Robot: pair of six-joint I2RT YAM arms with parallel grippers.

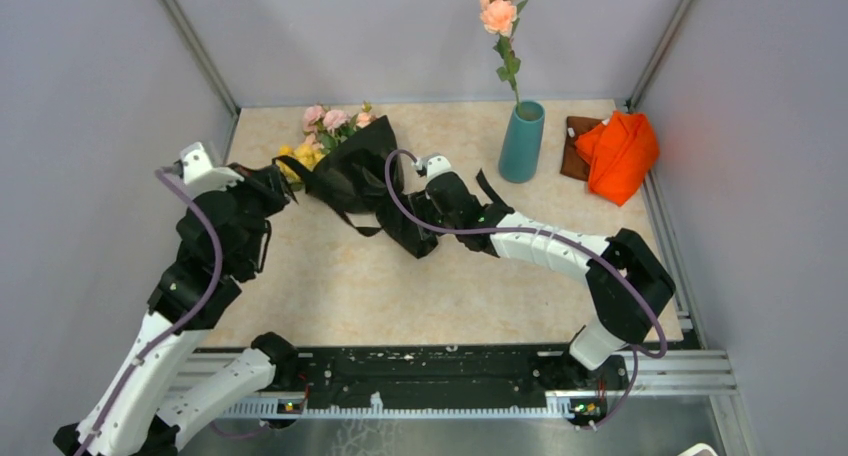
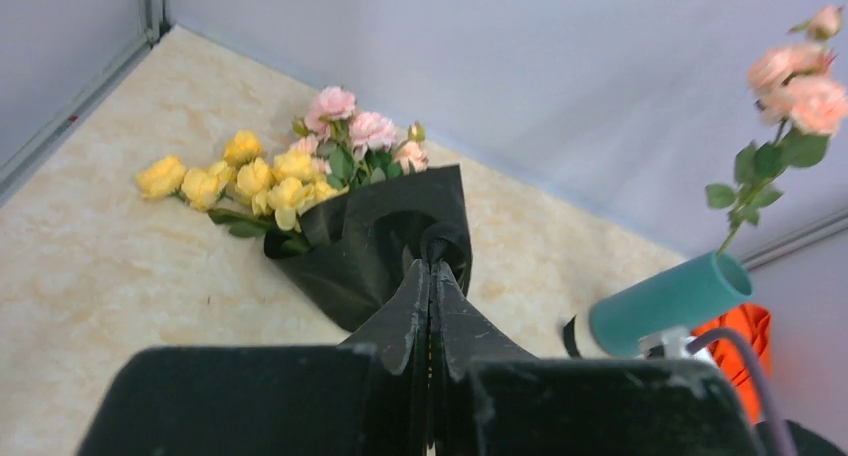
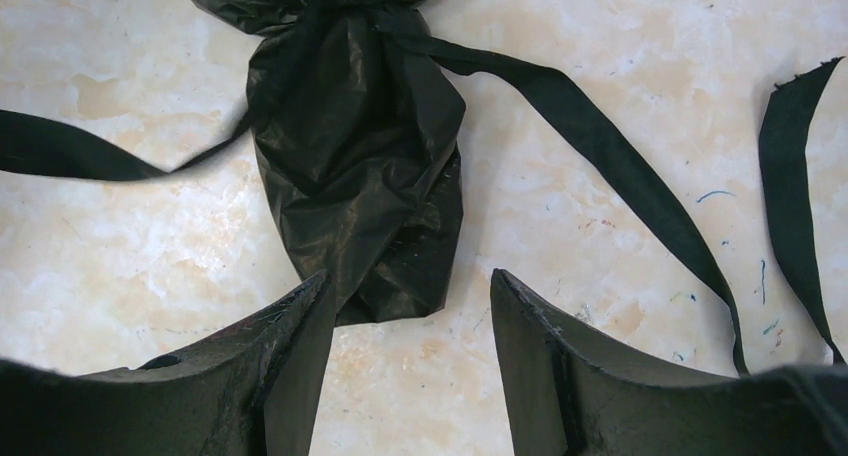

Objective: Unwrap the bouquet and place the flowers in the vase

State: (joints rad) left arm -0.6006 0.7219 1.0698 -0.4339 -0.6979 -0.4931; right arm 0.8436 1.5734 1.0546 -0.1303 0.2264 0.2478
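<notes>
Bouquet [image 1: 350, 171] lying on its side on the marbled desk [image 1: 330, 286], towards the far left, well apart from the vase [image 1: 521, 141]. The flowers [image 2: 290, 176] point to the far-left corner: yellow blossoms [image 2: 240, 181] spill lowest onto the desk, with pink roses [image 2: 350, 126] and green leaves just behind them. A glossy black wrap [image 3: 360, 176] still encloses the stems; it flares open at the flower end, is cinched at a knot, and tapers into a crinkled pouch at the stem end. The black ribbon [image 3: 600, 166] trails from the knot in loose flat strands across the desk, one to each side. The left gripper [image 2: 432, 268] has its fingers pressed together at the wrap's flared edge; a ribbon strand runs towards it, but whether it is pinched cannot be told. The right gripper [image 3: 410, 276] stands wide, its fingers straddling the tip of the pouch without touching it. The teal vase stands upright at the far right and carries a tall peach rose [image 1: 498, 16]; an orange cloth [image 1: 620, 154] lies just beside it.
</notes>
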